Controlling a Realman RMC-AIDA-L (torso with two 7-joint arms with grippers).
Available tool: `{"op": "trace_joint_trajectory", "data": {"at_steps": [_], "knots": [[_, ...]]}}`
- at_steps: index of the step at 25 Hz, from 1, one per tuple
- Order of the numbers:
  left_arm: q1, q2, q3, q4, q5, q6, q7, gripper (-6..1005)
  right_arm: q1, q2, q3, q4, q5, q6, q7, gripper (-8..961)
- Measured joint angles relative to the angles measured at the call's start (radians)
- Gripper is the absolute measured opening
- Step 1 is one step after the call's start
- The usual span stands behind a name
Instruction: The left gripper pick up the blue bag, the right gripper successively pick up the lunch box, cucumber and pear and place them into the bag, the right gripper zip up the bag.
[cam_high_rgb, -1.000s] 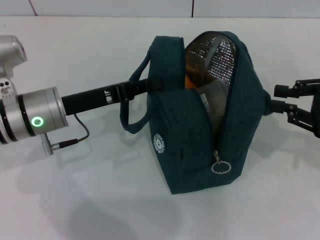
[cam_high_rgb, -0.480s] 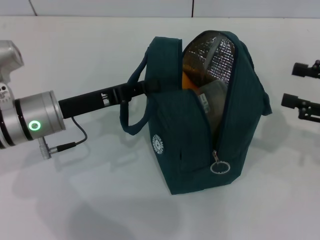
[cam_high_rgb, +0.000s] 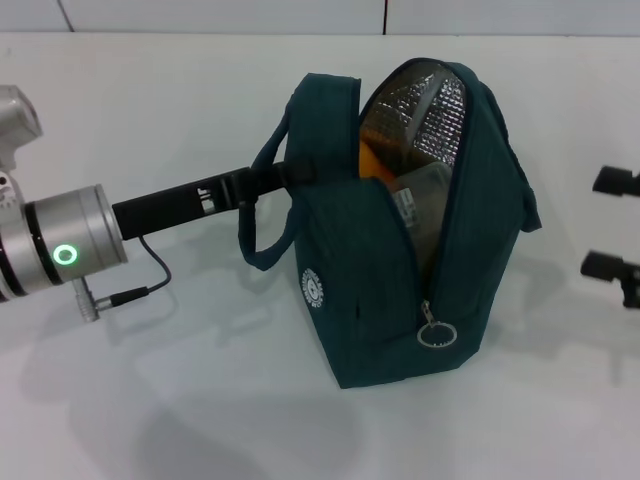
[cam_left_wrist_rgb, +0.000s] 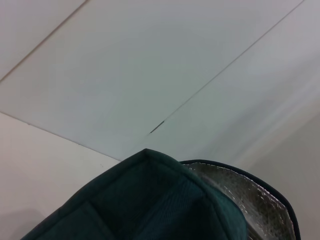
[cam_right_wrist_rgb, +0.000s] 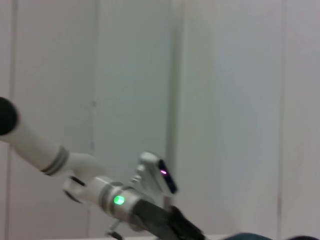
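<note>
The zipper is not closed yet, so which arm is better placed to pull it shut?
Probably the right. The right gripper is free, fingers apart, on the bag's zipper side. The left gripper is shut on the blue bag, steadying it; the zipper ring hangs low.

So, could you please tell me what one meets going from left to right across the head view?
Left arm's silver wrist with the green light → left tool at the bag's left side panel → blue bag → zipper pull ring → right tool, apart from the bag at the right edge.
</note>
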Motion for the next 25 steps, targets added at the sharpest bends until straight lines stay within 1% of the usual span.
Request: {"op": "trace_joint_trajectory", "data": {"at_steps": [3, 6, 9, 12, 20, 25], "knots": [[0.003, 0.0, 0.0, 0.0, 0.0, 0.0, 0.0, 52, -0.006, -0.001, -0.008, 0.029, -0.008, -0.035, -0.02, 708], [0.003, -0.001, 0.0, 0.0, 0.0, 0.0, 0.0, 53, 0.003, -0.001, -0.017, 0.068, -0.042, -0.03, -0.015, 707], [0.0, -0.001, 0.0, 0.0, 0.0, 0.0, 0.0, 53, 0.031, 0.001, -0.043, 0.139, -0.082, 0.012, -0.013, 707], [-0.001, -0.001, 0.0, 0.0, -0.001, 0.0, 0.0, 53, 0.056, 0.002, -0.113, 0.215, -0.1, 0.09, -0.015, 706], [-0.007, 0.0, 0.0, 0.0, -0.001, -0.001, 0.005, 54, 0.077, 0.005, -0.244, 0.282, -0.096, 0.188, -0.016, 705], [-0.017, 0.0, 0.0, 0.0, -0.001, -0.002, 0.006, 55, 0.099, 0.008, -0.257, 0.327, -0.094, 0.221, -0.018, 704]]}}
